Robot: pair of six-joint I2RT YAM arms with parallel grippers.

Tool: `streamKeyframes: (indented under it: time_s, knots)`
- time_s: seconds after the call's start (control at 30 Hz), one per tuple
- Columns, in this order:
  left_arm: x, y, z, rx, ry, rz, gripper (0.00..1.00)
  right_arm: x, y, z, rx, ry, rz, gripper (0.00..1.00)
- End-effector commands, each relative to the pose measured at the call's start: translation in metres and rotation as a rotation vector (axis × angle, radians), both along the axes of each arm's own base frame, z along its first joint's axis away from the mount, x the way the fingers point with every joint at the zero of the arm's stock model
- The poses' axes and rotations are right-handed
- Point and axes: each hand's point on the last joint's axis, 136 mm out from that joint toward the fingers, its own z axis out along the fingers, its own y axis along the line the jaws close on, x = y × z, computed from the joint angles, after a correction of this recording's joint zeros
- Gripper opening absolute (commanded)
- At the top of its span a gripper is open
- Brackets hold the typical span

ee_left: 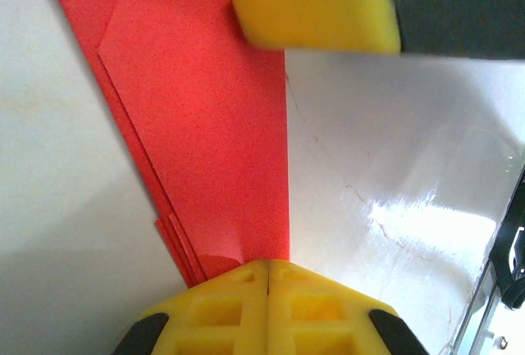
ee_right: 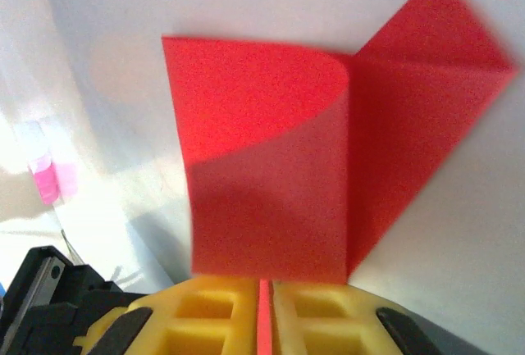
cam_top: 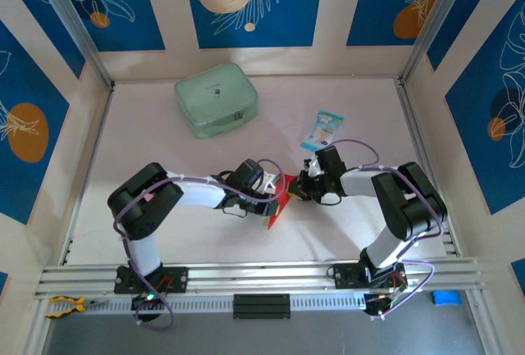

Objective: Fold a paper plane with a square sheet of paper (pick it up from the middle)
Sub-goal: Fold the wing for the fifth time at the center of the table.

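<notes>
Yellow fingertips sit right at the bottom of my left wrist view. The left gripper [ee_left: 268, 281] is closed tight, pads meeting. The layered end of the square sheet of paper [ee_left: 205, 142] runs straight into the tips, so I read that as a pinch on the paper. In the right wrist view, the right gripper [ee_right: 264, 310] is part open with a thin red edge showing between its pads, not holding the sheet. From above, the paper lies mid-way across the table [cam_top: 205, 240], a small red wedge between the two wrists.

Progress, as I judge it, is early to middle. I can see a crease with one flap lifted at an angle and stacked layers along one edge. There's a narrow wedge and a pointed nose already, but the wing folds look outstanding.

Around it, the green pouch [cam_top: 216, 99] and the blue-white packet [cam_top: 322, 129] lie toward the back, well apart from the paper. The real obstacle is crowding, with both grippers nose to nose on one small sheet.
</notes>
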Motion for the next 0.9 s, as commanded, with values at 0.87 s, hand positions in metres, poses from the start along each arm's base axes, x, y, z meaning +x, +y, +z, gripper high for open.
streamKeyframes:
  time_s: [0.87]
  knots:
    - [-0.031, 0.046, -0.051, 0.221, 0.140, 0.005, 0.00, 0.064, -0.062, 0.023, -0.126, -0.064, -0.182, 0.13]
